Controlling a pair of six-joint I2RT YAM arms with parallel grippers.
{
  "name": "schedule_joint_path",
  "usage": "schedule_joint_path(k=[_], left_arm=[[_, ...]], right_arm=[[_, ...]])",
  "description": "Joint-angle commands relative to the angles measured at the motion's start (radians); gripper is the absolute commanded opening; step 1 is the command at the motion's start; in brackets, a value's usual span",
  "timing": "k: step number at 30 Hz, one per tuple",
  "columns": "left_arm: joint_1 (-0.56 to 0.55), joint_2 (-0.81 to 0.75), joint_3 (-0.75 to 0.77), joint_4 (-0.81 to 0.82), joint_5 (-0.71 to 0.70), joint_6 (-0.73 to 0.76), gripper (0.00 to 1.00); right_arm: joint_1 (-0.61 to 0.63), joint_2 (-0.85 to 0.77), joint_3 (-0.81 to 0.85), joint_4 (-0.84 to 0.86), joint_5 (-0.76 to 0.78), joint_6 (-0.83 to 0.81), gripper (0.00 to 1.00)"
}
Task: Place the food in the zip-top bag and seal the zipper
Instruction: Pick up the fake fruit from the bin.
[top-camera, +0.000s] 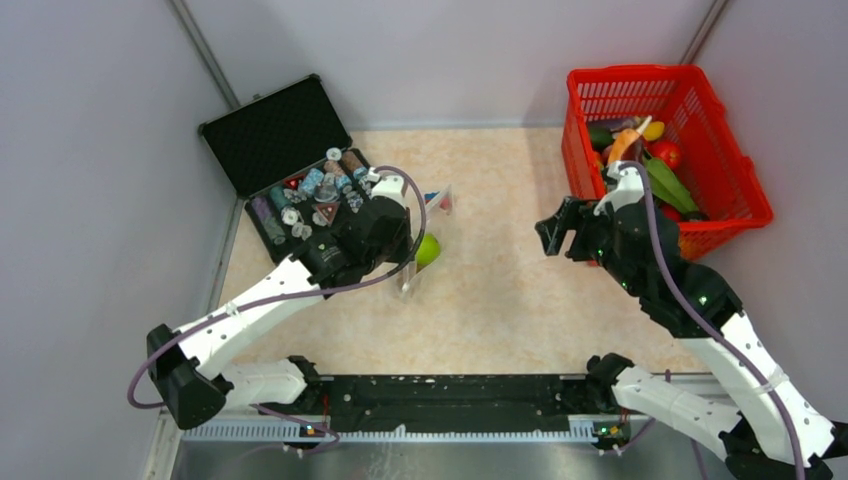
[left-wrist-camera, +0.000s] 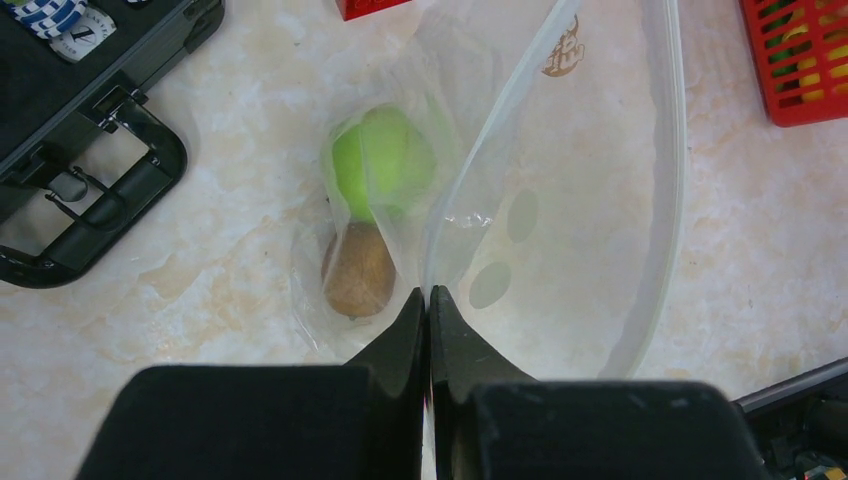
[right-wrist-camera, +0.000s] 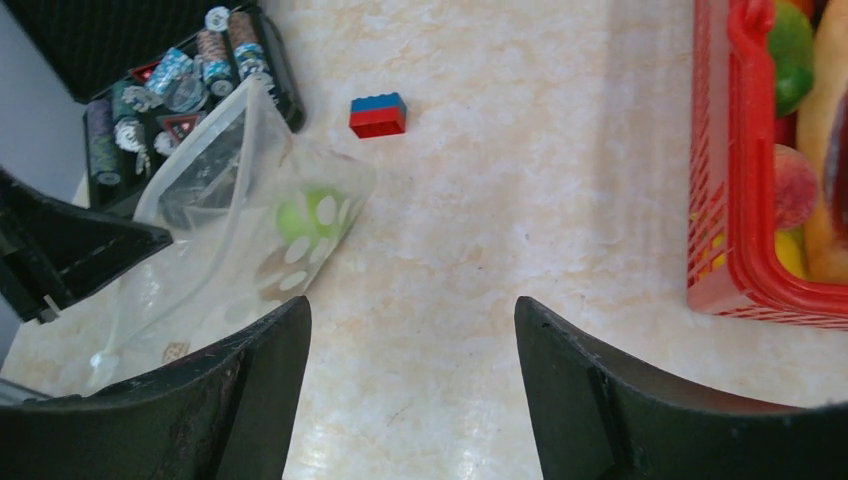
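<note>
1. Plainly, the left tool (left-wrist-camera: 428, 295) is clenched on the zip-top bag (left-wrist-camera: 570, 220). Its two fingers press together at the lower centre of the left wrist view, with the clear film pinched between them.
2. The bag rises from that pinch with its mouth gaping toward the upper right of the frame. The zipper (left-wrist-camera: 508, 112) runs as a whitish strip slanting from the top centre down toward the fingers.
3. Inside the bag, a green round fruit (left-wrist-camera: 383, 160) sits at the centre of that view. A brown oval piece (left-wrist-camera: 357, 270) lies just below it, and the two touch.
4. In the top view the bag stands left of centre, just beside the black case (top-camera: 275, 130). The case lies open in the upper left with stacks of poker chips and discs in its tray.
5. The right tool (right-wrist-camera: 412, 315) is released. Its fingers stand wide apart at the bottom of the right wrist view, with only the bare surface (right-wrist-camera: 500, 220) between them.
6. In the top view the right tool hovers right of centre, near the red basket (top-camera: 640, 76) in the upper right. The basket holds the remaining food (top-camera: 655, 155).
7. A red-and-blue brick (right-wrist-camera: 378, 114) lies on the surface in the upper centre of the right wrist view. It is near the bag but apart from it.
</note>
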Motion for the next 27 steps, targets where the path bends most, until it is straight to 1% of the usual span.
schedule_joint_path(k=[1,5,6,7,9,10,11,13,17,19,22,27], left_arm=[[0.007,-0.029,0.013,0.024,-0.036,0.025,0.00],[0.009,-0.028,0.007,0.037,-0.028,0.025,0.00],[0.009,-0.026,0.002,0.045,-0.021,0.022,0.00],[0.009,-0.025,-0.004,0.055,-0.015,0.016,0.00],[0.009,-0.019,-0.017,0.087,0.011,0.017,0.00],[0.009,-0.012,-0.016,0.088,0.022,0.019,0.00],[0.009,-0.007,-0.016,0.088,0.028,0.020,0.00],[0.008,-0.001,-0.021,0.090,0.040,0.021,0.00],[0.009,-0.002,-0.031,0.110,0.071,0.018,0.00],[0.008,-0.002,-0.028,0.112,0.087,0.015,0.00],[0.009,-0.008,-0.030,0.116,0.108,0.017,0.00],[0.009,-0.023,-0.049,0.105,0.095,0.033,0.00]], right_arm=[[0.012,0.068,0.079,0.015,0.138,-0.064,0.73],[-0.009,0.152,0.131,0.002,0.312,-0.097,0.73],[-0.041,0.171,0.145,-0.002,0.327,-0.108,0.73],[-0.103,0.192,0.167,-0.008,0.310,-0.122,0.73],[-0.256,0.229,0.206,-0.009,0.177,-0.153,0.72],[-0.358,0.245,0.222,0.007,0.107,-0.180,0.72],[-0.399,0.254,0.230,0.013,0.042,-0.192,0.72],[-0.522,0.286,0.251,0.027,-0.039,-0.197,0.72],[-0.660,0.383,0.287,0.011,-0.134,-0.205,0.68],[-0.759,0.437,0.294,-0.003,-0.177,-0.197,0.66],[-0.870,0.510,0.312,-0.020,-0.325,-0.205,0.65],[-0.942,0.592,0.319,-0.019,-0.391,-0.200,0.65]])
